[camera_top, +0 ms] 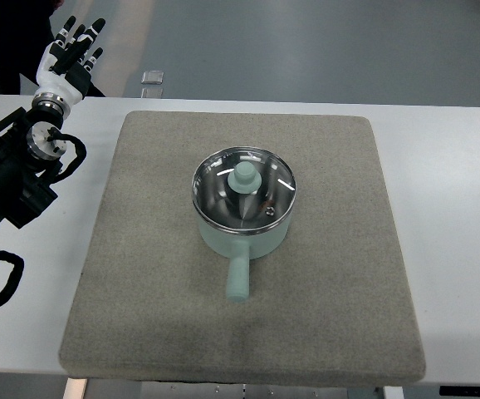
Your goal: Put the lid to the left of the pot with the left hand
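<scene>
Glass lid [244,189] sits on the mint saucepan [242,224]. My left hand [70,51] hangs far left of it, fingers spread, empty. That knob [244,176] looks small; a shallow pinch may slip.

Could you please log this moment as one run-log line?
left hand: open, far-left, empty | glass lid with mint knob: on mint-green pot | grey felt mat: left side free | right arm: unseen

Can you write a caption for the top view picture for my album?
A mint green pot with its glass lid on sits on a grey mat; the left hand waits open, far away.
</scene>
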